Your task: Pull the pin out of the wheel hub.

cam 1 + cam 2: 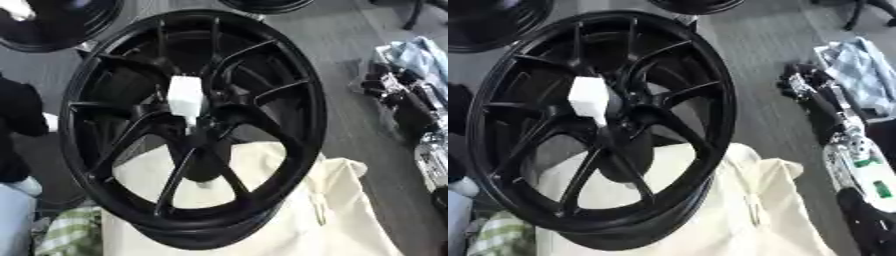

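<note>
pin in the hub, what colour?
White: the pin stands out against the black wheel. Left eye view shows it best.

A cream cloth (350, 210) lay across the lower middle, a green checked cloth (66, 232) at lower left, a light blue garment (866, 70) at upper right, and another black wheel (57, 22) at upper left.

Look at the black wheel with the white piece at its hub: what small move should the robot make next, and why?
Probably bring the right hand leftward toward the white pin. The pin sits in the hub of the black wheel, untouched, while that hand hangs off to the wheel's right, holding nothing. No left hand shows.
</note>
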